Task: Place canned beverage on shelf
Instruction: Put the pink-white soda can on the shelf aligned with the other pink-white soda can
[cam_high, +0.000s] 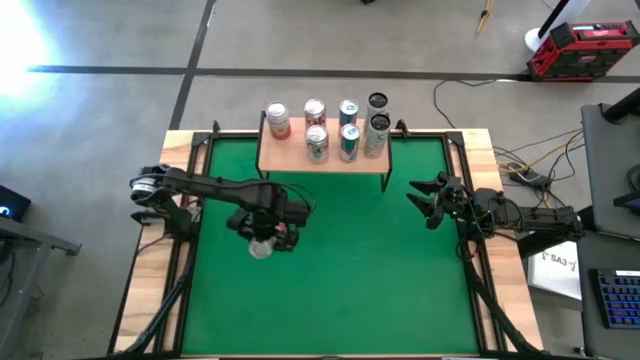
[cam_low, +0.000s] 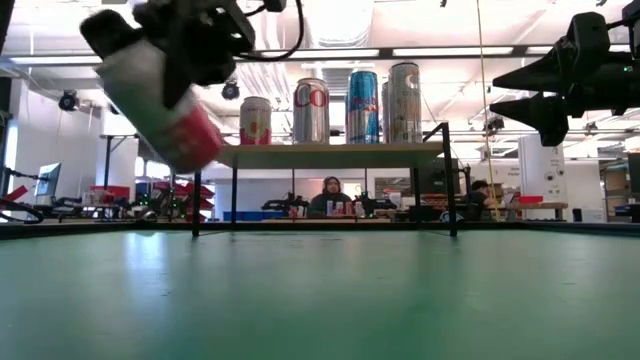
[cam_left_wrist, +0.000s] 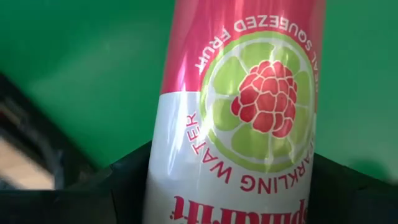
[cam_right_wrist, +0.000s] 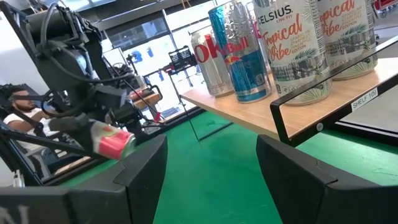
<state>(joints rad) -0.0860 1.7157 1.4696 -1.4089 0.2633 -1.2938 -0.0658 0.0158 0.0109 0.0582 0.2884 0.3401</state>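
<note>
Our left gripper (cam_high: 263, 240) has its jaws clamped on a tilted pink-and-white sparkling water can (cam_left_wrist: 239, 118), held clear above the green mat (cam_high: 350, 290). We judge this the carry step: next, the can needs righting and moving to the shelf (cam_high: 290, 155), where bare wood remains beside seven cans. Our right gripper (cam_high: 428, 200) waits, jaws parted, empty.

The pink-and-white can (cam_left_wrist: 242, 118) reads "SQUEEZED FRUIT" and "SPARKLING WATER" around a raspberry-and-lime picture, with a cut-off brand name below. On the shelf (cam_right_wrist: 323, 102), a white can (cam_right_wrist: 292, 43) reads "CELSIUS" and "Tropical Vibe". A small label (cam_right_wrist: 364, 98) on the shelf's frame reads "SHELF 1/5".
</note>
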